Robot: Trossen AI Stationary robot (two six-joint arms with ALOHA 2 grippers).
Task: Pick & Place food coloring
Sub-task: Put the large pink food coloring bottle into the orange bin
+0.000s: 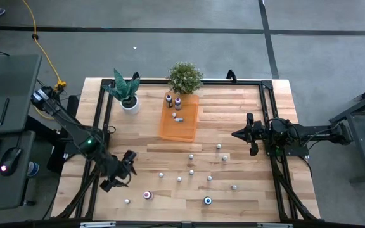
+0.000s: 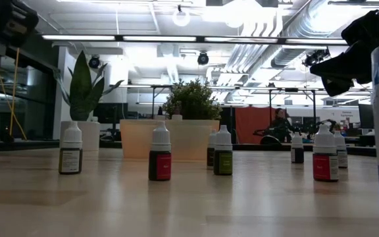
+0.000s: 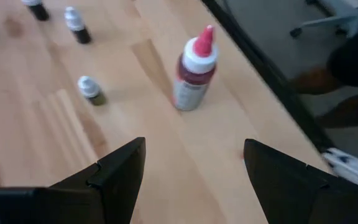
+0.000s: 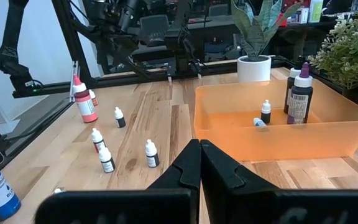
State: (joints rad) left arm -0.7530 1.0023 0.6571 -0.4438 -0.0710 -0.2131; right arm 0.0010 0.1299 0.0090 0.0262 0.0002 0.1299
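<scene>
Bare tabletop (image 1: 246,196) beside scattered food coloring (image 1: 191,171); left gripper (image 1: 120,175) near front edge.

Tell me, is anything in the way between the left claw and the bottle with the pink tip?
Nothing visible is. The left gripper is open, and only bare wooden table lies between its fingers and the pink-tipped red food coloring bottle. One tiny white-capped bottle stands off to the side, not in the path.
</scene>
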